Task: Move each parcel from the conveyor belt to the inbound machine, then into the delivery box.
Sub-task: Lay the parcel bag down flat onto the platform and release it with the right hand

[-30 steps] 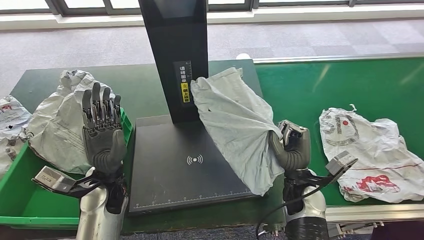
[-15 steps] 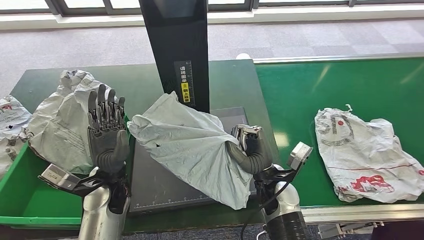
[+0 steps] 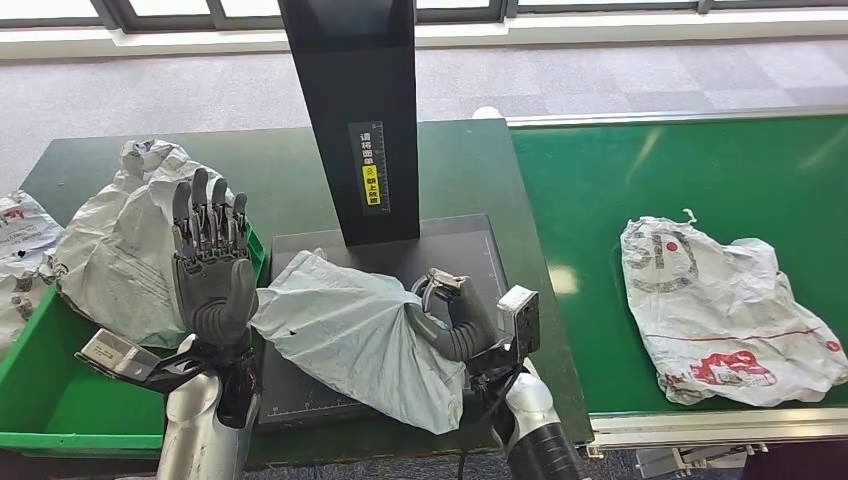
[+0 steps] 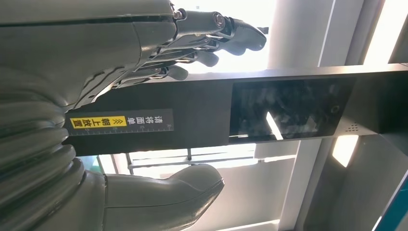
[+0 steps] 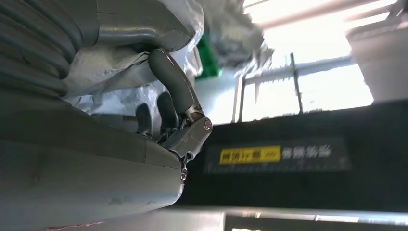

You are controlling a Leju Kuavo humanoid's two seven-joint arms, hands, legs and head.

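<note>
A grey plastic parcel [image 3: 355,335] lies across the black plate of the inbound machine [image 3: 470,245], and my right hand [image 3: 452,318] grips its right end. The right wrist view shows the fingers [image 5: 173,86] curled into the grey parcel [image 5: 115,72]. My left hand [image 3: 210,265] stands upright at the plate's left edge, fingers straight and apart, holding nothing; the left hand [image 4: 144,43] faces the machine's column [image 4: 216,113]. A white printed parcel [image 3: 725,300] lies on the green conveyor belt [image 3: 620,170]. The green delivery box [image 3: 40,380] at left holds a crumpled grey parcel [image 3: 115,240].
The machine's tall black column [image 3: 355,110] rises behind the plate. Another white parcel [image 3: 18,235] lies at the far left edge beyond the box. The belt's metal front rail [image 3: 720,425] runs along the lower right.
My right hand has swung the grey parcel leftward and down from beside the column onto the plate. The white parcel on the belt has drifted slightly left. My left hand barely moved.
</note>
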